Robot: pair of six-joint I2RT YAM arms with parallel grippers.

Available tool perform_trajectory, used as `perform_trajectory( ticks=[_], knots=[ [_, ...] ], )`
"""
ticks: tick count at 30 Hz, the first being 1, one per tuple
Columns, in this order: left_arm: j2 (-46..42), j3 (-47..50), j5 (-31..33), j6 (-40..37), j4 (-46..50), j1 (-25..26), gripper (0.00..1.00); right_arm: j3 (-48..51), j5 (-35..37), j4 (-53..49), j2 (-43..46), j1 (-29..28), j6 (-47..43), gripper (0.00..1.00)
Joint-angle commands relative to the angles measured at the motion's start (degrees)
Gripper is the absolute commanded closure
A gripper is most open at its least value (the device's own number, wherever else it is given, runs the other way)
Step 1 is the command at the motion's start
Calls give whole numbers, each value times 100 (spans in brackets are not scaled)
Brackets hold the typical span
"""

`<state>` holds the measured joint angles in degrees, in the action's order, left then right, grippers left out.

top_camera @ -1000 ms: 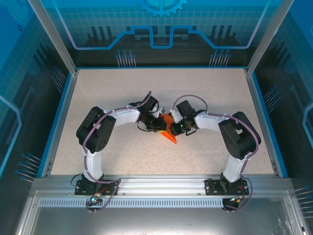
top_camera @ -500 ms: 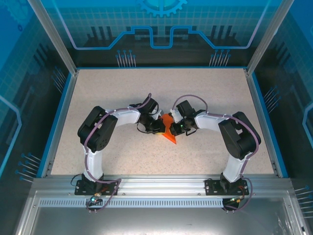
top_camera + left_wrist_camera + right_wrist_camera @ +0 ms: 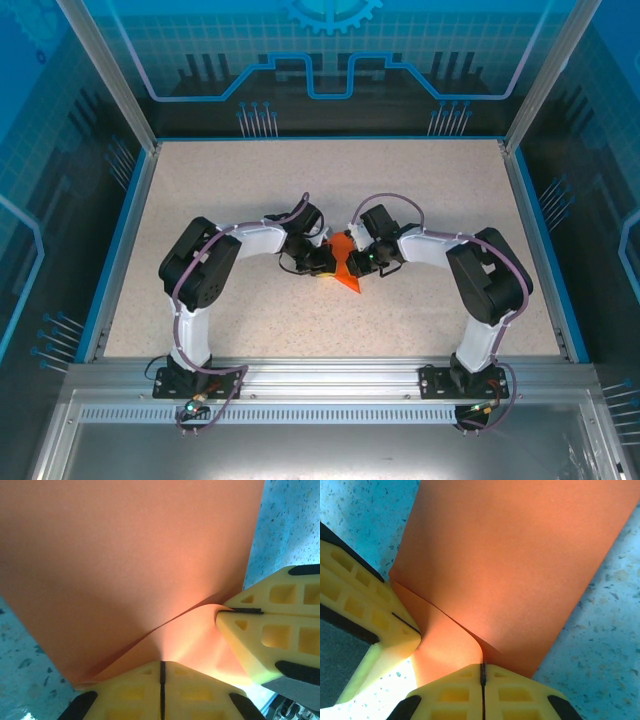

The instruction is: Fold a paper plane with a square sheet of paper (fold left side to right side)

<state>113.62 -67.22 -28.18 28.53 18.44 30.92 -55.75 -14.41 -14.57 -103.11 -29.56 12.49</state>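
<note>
orange paper (image 3: 347,275): already a pointed shape, one layer lifted and curved | left gripper (image 3: 161,666), right gripper (image 3: 482,668): both pinched on its edge | remaining, probably: press crease flat

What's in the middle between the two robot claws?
The orange paper, in the top external view; the left gripper and right gripper both pinch its edge.

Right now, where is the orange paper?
In the top view, the square sheet of paper is at the table centre, pinched between left gripper and right gripper.
</note>
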Motion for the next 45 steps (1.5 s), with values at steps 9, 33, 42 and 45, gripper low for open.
perform_trajectory(
  ticks=[9,33,42,45],
  knots=[
    [239,289,386,-45,257,-2,92,-386,-354,-542,600,404,181,69],
    [248,246,420,-85,290,-5,93,-422,-1602,-1479,-121,-59,353,75],
    [259,227,437,-102,320,-11,93,-431,-1163,-1729,-313,-60,350,75],
    [264,221,446,-111,340,-8,93,-442,-1151,-1779,-355,-52,369,75]
  ],
)
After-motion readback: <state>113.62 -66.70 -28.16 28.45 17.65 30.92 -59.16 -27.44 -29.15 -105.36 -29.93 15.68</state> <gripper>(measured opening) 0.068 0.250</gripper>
